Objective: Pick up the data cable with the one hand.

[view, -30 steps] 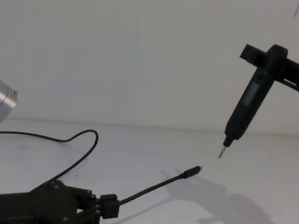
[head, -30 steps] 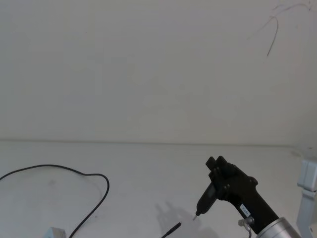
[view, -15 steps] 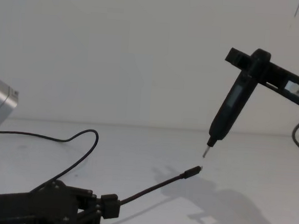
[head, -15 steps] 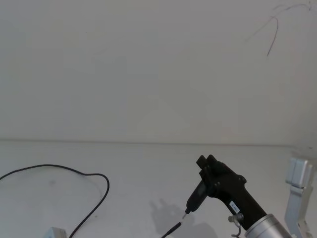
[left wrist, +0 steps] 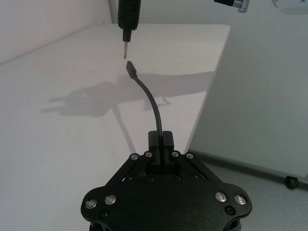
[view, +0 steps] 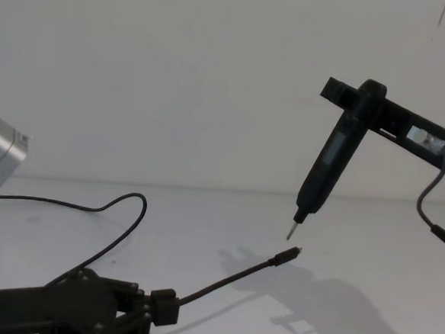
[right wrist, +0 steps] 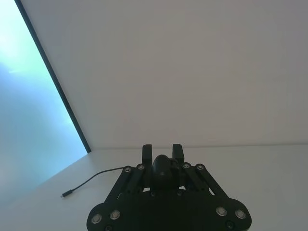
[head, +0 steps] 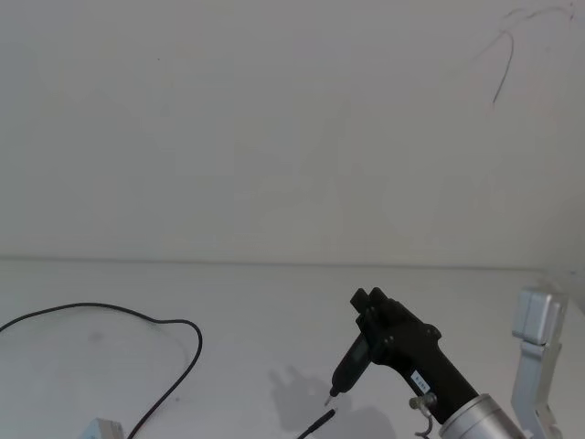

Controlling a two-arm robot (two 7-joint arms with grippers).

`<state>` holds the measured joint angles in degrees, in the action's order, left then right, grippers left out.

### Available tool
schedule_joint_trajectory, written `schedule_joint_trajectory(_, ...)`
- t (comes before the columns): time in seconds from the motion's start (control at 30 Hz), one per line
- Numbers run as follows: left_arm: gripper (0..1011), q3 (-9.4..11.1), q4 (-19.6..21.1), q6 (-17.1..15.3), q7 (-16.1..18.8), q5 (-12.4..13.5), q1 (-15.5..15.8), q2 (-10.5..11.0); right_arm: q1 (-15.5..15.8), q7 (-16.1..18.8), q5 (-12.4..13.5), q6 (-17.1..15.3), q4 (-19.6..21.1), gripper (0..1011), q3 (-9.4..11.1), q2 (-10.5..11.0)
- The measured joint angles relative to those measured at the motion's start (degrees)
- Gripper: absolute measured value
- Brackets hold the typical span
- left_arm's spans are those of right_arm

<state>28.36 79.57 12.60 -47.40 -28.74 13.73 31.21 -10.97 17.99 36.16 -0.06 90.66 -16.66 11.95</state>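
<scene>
The white table (view: 400, 248) carries the scene. Low at the near left, the left gripper (view: 168, 307) is clamped on the data cable (view: 230, 278) a short way behind its plug (view: 286, 255). The free end juts forward and up, off the surface, while the rest of the cord (head: 174, 361) loops away to the far left. Up on the right, the right gripper (view: 363, 93) pinches a pen-shaped tool (view: 325, 170), whose tip (view: 289, 234) hangs just above and beside the plug, not touching. The cable looks light and limp, though stiff enough over that short reach to hold itself up. Gripping close behind the plug, as here, likely keeps the end from drooping or swinging.
</scene>
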Motion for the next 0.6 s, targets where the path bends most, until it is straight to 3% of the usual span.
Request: schedule_joint_trajectory(0.6, 40, 0.0, 0.01, -0.01, -0.01, -0.02, -0.01, 0.0, -0.46, -0.67, 0.96, 1.21, -1.9, 251, -0.14, 0.41)
